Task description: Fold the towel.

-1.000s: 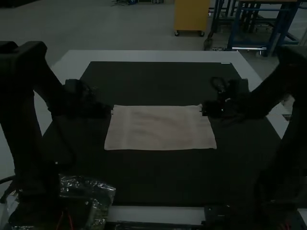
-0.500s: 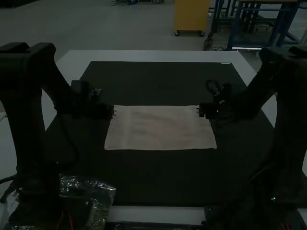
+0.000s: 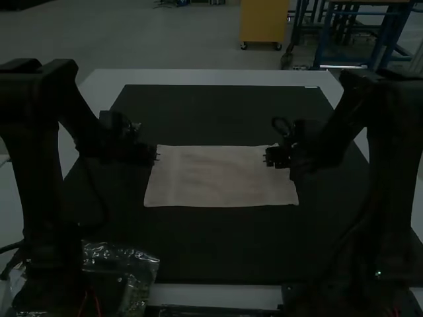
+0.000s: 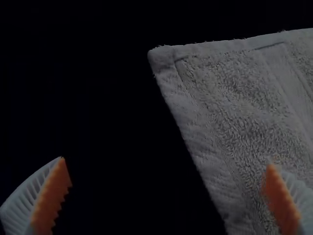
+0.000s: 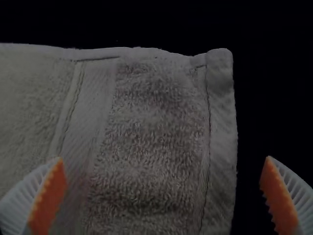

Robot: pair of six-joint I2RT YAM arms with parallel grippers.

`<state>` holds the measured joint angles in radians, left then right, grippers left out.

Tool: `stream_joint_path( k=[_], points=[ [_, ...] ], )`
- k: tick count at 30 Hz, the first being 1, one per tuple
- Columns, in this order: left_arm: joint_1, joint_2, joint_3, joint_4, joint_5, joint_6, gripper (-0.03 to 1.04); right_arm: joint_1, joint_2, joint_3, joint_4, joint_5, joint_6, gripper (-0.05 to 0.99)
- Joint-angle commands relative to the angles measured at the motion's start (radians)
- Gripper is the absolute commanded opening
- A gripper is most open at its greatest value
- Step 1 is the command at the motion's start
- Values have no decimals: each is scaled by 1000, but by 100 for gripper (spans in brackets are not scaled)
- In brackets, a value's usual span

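On the left is a clear bag (image 3: pixel 137 256), and farther forward is the left gripper (image 3: pixel 157 156), whose jaws stand wide apart, one over the towel (image 3: pixel 218 178) and the other outside its left edge. The towel itself lies flat in the middle of the dark surface (image 3: pixel 211 247), as a wide rectangle with its far edge a little wavy. At its far right corner is the right gripper (image 3: pixel 266 159), its jaws also wide apart, with one above the cloth and one beyond the right edge.
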<state>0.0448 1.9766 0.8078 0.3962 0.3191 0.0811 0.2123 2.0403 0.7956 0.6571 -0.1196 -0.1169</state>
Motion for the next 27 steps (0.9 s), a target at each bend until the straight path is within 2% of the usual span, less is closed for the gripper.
stream_joint_path(
  k=[1, 3, 6, 7, 8, 9, 10, 11, 12, 14, 19, 27],
  points=[
    [-17, 36, 13, -26, 11, 26, 90, 7, 18, 17, 6, 40, -24, 90],
    [-17, 36, 11, -37, 11, 37, 90, 7, 27, 17, 4, 38, -20, 90],
    [-19, 36, 11, -79, 12, 85, 90, 6, 32, 13, 4, 38, -18, 91],
    [-19, 36, 10, -88, 15, 88, 90, 7, 34, 13, 4, 40, -21, 89],
    [-19, 38, 4, -89, 15, 91, 78, 7, 37, 10, 4, 41, -24, 80],
    [-17, 41, -1, -82, 18, 91, 50, 6, 38, 8, 9, 40, -26, 66],
    [-17, 47, -7, -63, 18, 91, 7, 2, 40, 5, 16, 38, -29, 40],
    [-13, 48, -12, -54, 20, 91, 3, 1, 43, -1, 35, 38, -33, 10],
    [-13, 50, -18, -49, 38, 92, 1, -2, 46, -7, 56, 38, -32, -1],
    [-13, 47, -27, -23, 44, 105, 1, -7, 46, -12, 59, 37, -27, -2],
    [-8, 10, -29, 1, 71, 101, 1, -33, 41, -22, 79, 34, -15, -2],
    [-2, -55, -12, 15, 74, 36, 1, -39, -25, -1, 67, 31, -1, -2]
  ],
)
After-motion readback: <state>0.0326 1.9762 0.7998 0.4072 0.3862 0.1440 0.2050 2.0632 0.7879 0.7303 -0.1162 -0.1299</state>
